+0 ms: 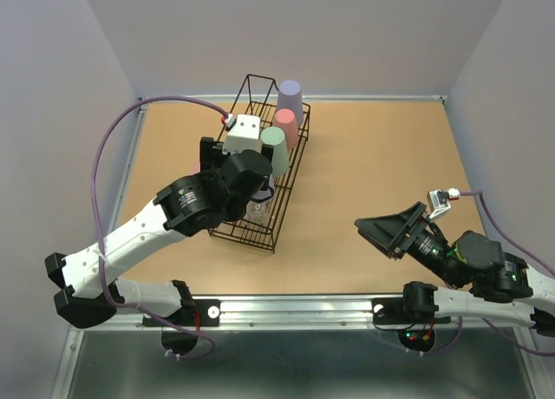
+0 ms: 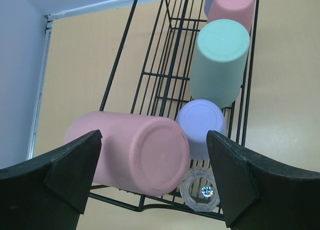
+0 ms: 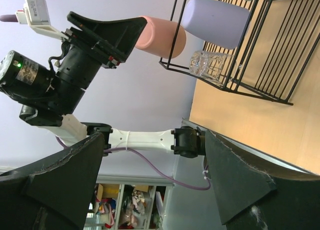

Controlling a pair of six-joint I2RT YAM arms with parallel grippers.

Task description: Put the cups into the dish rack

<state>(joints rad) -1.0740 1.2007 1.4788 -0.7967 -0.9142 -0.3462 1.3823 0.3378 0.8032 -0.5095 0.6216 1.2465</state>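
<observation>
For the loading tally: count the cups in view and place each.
6. Along the dish rack from far end to near: lavender cup, pink cup, mint green cup, second lavender cup, clear cup; second pink cup lies sideways at the near left corner.

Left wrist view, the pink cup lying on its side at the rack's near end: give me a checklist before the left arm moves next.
1. The left gripper open: ok, jaws wide, one either side of the pink cup.
2. The pink cup seated in the dish rack: not ok, it lies on its side across the near wires.
3. Room beside it: not ok, the lavender cup and the clear cup sit close against it.
4. The green cup settled: ok, base up in the rack.
5. The right gripper out of the way: ok, open, empty, apart from the rack.
</observation>
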